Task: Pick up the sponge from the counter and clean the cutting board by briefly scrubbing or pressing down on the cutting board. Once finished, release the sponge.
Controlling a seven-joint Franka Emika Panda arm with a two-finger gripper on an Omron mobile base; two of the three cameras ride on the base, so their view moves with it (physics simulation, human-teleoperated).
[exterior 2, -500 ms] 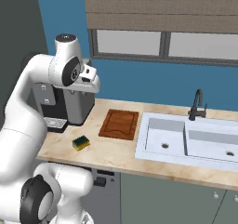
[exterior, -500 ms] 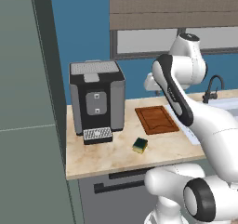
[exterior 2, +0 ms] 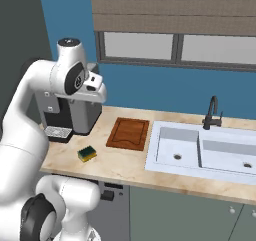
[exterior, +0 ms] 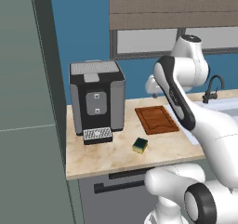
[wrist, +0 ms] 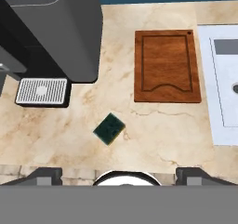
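Note:
The sponge (exterior: 140, 145) (exterior 2: 87, 153) (wrist: 109, 128) lies green side up on the beige counter (exterior: 107, 157) (exterior 2: 125, 164) (wrist: 153, 135), near its front edge. The reddish-brown cutting board (exterior: 156, 119) (exterior 2: 129, 133) (wrist: 167, 66) lies flat farther back and to the sponge's right, with nothing on it. My gripper (exterior: 153, 85) (exterior 2: 96, 93) (wrist: 120, 174) hangs high above the counter and looks down on both. It is open, its fingertips (wrist: 44, 174) stand wide apart, and nothing is between them.
A dark coffee machine (exterior: 96, 97) (exterior 2: 75, 116) (wrist: 56, 28) stands left of the board, its grey drip tray grid (exterior: 97, 135) (wrist: 42, 90) in front. The pale sink (exterior 2: 200, 152) (wrist: 223, 79) with a black faucet (exterior 2: 212, 112) lies right of the board.

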